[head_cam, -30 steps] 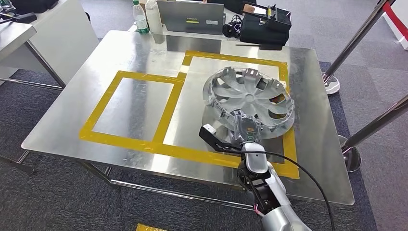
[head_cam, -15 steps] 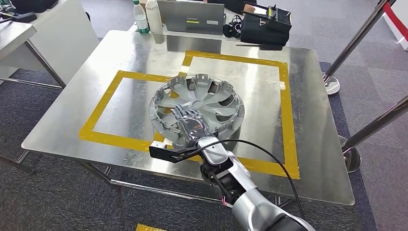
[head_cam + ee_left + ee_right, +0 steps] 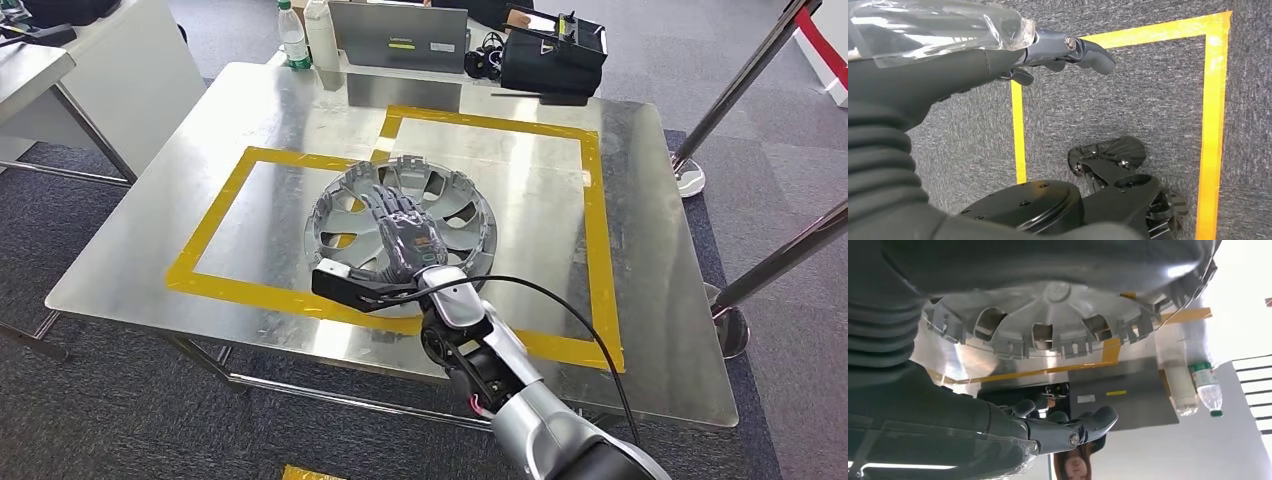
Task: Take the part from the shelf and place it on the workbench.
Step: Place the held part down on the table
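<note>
The part is a silver wheel cover (image 3: 462, 214) lying on the steel workbench (image 3: 510, 160), across the yellow tape line between the two marked squares. My right hand (image 3: 405, 238) is stretched out over its middle with straight, spread fingers and grips nothing; whether it touches the cover I cannot tell. In the right wrist view the cover (image 3: 1058, 305) lies close to my right hand (image 3: 1048, 432), with nothing between the fingers. My left hand (image 3: 1048, 47) hangs over grey carpet and holds nothing.
Two bottles (image 3: 292, 35), a laptop (image 3: 397, 35) and a black case (image 3: 553, 55) stand along the bench's far edge. Stanchion poles (image 3: 745, 80) rise on the right. Another table (image 3: 60, 70) is at the left. A person (image 3: 1073, 465) is beyond the bench.
My right arm swung the wheel cover from the right square leftward onto the dividing tape line. My hand now lies spread over the cover, which rests flat.
</note>
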### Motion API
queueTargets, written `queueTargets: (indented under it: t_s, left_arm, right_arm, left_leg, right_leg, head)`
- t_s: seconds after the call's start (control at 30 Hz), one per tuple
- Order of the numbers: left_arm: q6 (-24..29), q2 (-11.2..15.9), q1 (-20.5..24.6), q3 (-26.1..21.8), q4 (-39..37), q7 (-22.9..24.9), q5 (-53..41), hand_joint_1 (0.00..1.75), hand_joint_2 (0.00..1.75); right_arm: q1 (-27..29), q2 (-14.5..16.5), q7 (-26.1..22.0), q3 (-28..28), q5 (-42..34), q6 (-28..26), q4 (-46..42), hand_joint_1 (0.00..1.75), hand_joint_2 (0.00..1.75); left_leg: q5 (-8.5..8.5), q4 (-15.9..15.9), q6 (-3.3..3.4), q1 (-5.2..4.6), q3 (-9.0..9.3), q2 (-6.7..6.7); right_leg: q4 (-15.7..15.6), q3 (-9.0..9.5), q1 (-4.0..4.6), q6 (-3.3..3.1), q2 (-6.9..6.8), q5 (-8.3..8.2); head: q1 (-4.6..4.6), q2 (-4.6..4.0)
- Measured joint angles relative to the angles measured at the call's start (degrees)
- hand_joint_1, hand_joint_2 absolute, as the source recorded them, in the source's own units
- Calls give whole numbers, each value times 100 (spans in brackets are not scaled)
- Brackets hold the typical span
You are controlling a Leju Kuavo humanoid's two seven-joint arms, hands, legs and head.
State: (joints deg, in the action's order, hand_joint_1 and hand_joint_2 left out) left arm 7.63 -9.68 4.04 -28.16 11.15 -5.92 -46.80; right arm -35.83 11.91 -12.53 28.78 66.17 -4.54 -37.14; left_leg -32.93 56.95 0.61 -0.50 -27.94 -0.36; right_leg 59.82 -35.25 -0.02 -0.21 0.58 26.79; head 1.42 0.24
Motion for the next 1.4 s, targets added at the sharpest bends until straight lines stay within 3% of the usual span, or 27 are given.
queueTargets:
  t_s: [0.1, 0.2, 0.3, 0.43, 0.57, 0.67, 0.83, 1.17, 1.2, 1.27, 1.33, 1.4]
  left_arm:
    - [1, 0, -1, -42, 0, -62, 1, 0, 0]
    - [115, -5, -8, -106, 0, -209, 58, 0, 0]
    - [165, -15, -25, -259, 0, -315, 239, 0, 0]
    - [-14, -16, -72, -511, 0, -326, 425, 0, 0]
    - [-149, -7, -87, -645, 0, -326, 428, 0, 0]
    - [-156, -4, -86, -688, 0, -325, 415, 0, 0]
    - [-125, -5, -85, -708, 0, -307, 362, 0, 0]
    - [-107, -5, -80, -708, 2, -327, 350, 0, 0]
    - [-110, -5, -77, -708, 2, -339, 329, 0, 0]
    - [-119, -4, -66, -708, 2, -346, 256, 0, 0]
    - [-123, -5, -54, -708, 2, -331, 197, 0, 0]
    - [-123, -6, -56, -708, 1, -310, 185, 0, 0]
  right_arm:
    - [87, -117, 91, 4, -73, -103, -328, 0, 0]
    - [360, -223, -115, -131, -659, -787, -1020, 0, 0]
    - [885, -308, -843, -561, -2105, -1415, -2426, 0, 0]
    - [1714, -390, -1805, -1287, -3712, -1717, -4777, 0, 0]
    - [2457, -445, -2329, -1677, -3935, -1977, -6574, 0, 0]
    - [2799, -472, -2458, -1775, -3936, -2047, -7349, 0, 0]
    - [3065, -505, -2562, -1814, -3897, -2088, -7863, 0, 0]
    - [3237, -545, -2603, -1793, -3793, -2117, -7961, 0, 0]
    - [3285, -559, -2602, -1773, -3779, -2128, -7972, 0, 0]
    - [3355, -598, -2557, -1724, -3750, -2145, -7980, 0, 0]
    - [3394, -640, -2506, -1696, -3721, -2151, -7983, 0, 0]
    - [3428, -675, -2490, -1697, -3715, -2152, -7984, 0, 0]
  left_leg:
    - [-1, 0, 0, 0, 1, 0]
    - [-1, 1, 0, 0, 1, -7]
    - [-2, 1, 1, 0, -2, -18]
    - [-13, 0, 5, 0, -4, -24]
    - [-26, -1, 14, 0, -2, -18]
    - [-29, -2, 15, 0, 4, -10]
    - [-29, -1, 16, -1, 28, -10]
    - [-29, 4, 19, -16, 32, -11]
    - [-29, 5, 27, -28, 32, -11]
    - [46, -51, 107, -36, 52, 0]
    - [152, -135, 204, -16, 75, 21]
    - [187, -157, 229, 2, 64, 39]
  right_leg:
    - [-1, 0, 0, 0, 0, 0]
    - [-2, 0, 1, 0, -5, 0]
    - [-3, 0, 1, 3, -13, 2]
    - [-8, 1, 0, 7, -18, 7]
    - [-13, 10, 0, 10, -14, 12]
    - [-14, 15, 0, 10, -9, 12]
    - [-16, 38, -1, 11, -9, 11]
    - [-19, 43, -16, 23, -10, 3]
    - [-20, 43, -27, 33, -10, -1]
    - [-39, 46, -54, 105, -8, -25]
    - [143, -33, -71, 185, -12, 126]
    - [801, -295, -80, 225, -17, 504]
  head:
    - [1, 0]
    - [1, 0]
    - [0, 0]
    - [-1, 0]
    - [1, 0]
    - [1, 0]
    - [1, 0]
    - [1, 0]
    - [2, 0]
    - [2, 0]
    - [-6, 0]
    - [-13, 0]
